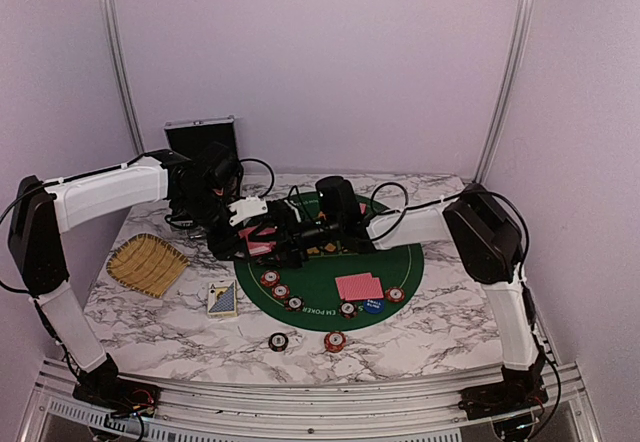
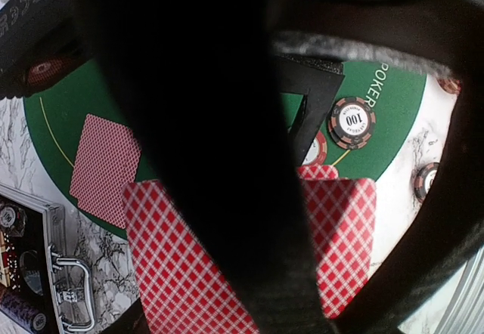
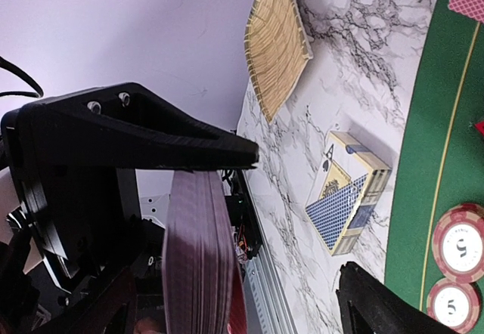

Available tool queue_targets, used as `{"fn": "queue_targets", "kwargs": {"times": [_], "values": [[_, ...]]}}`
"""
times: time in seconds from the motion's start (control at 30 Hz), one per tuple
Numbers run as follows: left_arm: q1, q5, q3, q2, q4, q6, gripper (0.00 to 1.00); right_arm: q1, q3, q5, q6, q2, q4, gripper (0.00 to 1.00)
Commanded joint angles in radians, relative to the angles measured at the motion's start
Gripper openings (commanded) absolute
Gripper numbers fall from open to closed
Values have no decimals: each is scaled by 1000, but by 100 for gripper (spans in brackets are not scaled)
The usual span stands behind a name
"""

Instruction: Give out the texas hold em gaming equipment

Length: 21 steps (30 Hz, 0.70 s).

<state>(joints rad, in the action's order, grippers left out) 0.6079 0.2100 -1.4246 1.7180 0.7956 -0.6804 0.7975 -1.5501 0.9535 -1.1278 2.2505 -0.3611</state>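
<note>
Top: deck (image 1: 256,246) is held over the mat's (image 1: 400,262) left-rear, dealt pair (image 1: 360,287) near mat's front. L wrist: left fingers (image 2: 212,122) clenched on deck. R wrist: right fingers (image 3: 151,134) spread wide round deck's edge. Best to pinch only the top card and slide it off w/o fanning.

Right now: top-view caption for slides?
Left pincer holds red-backed playing cards over green round poker mat, right pincer open beside it.
</note>
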Motion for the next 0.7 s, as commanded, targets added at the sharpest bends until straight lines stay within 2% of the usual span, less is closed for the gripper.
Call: {"fn": "queue_targets", "kwargs": {"times": [0.0, 0.67], "values": [[0, 15, -26, -18, 11, 4, 0, 21, -74, 25, -55, 28, -122, 90], [0, 19, -17, -17, 10, 5, 0, 44, -219, 33, -119, 157, -143, 88]]}}
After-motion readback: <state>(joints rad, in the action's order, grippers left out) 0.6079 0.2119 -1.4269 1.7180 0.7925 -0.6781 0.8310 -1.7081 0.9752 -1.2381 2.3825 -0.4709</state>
